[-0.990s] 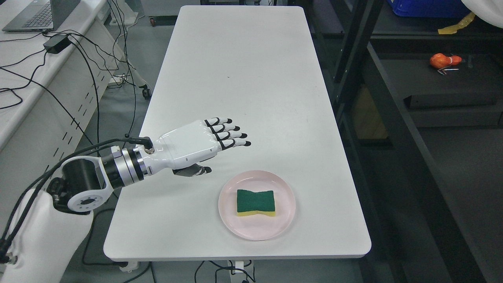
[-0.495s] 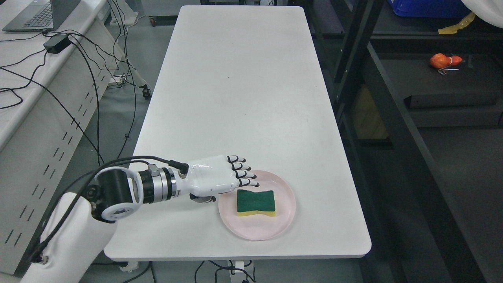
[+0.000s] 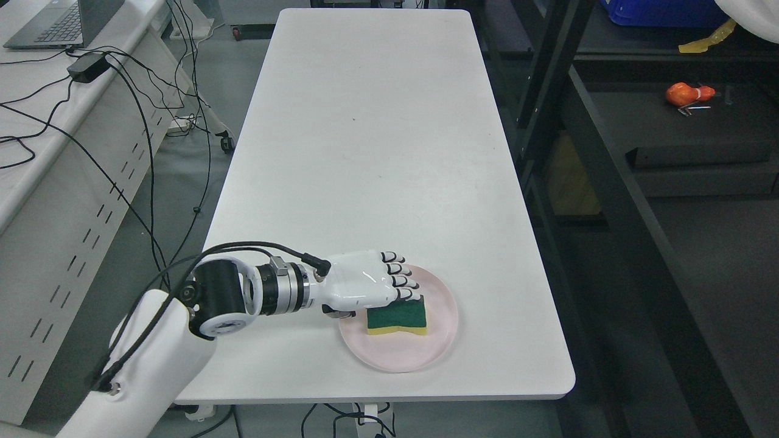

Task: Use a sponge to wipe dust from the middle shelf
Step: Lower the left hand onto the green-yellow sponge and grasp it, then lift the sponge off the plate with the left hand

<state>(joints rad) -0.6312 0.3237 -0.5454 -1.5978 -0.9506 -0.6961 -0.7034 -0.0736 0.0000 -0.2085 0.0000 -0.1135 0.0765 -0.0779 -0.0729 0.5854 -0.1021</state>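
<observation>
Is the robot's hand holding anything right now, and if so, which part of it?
Nothing is clearly held yet. The left hand lies over the far left edge of the sponge on the pink plate, fingers extended, not closed around it.

A green-topped, yellow-bottomed sponge (image 3: 398, 318) with pinched sides is laid flat on a pink plate (image 3: 438, 340), its left end partly covered.

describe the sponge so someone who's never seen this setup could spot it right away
On the long white table, look at the near end, where a pale pink plate sits. The sponge lies on it, under the left hand's fingertips: green on top, yellow beneath, pinched at the waist.
</observation>
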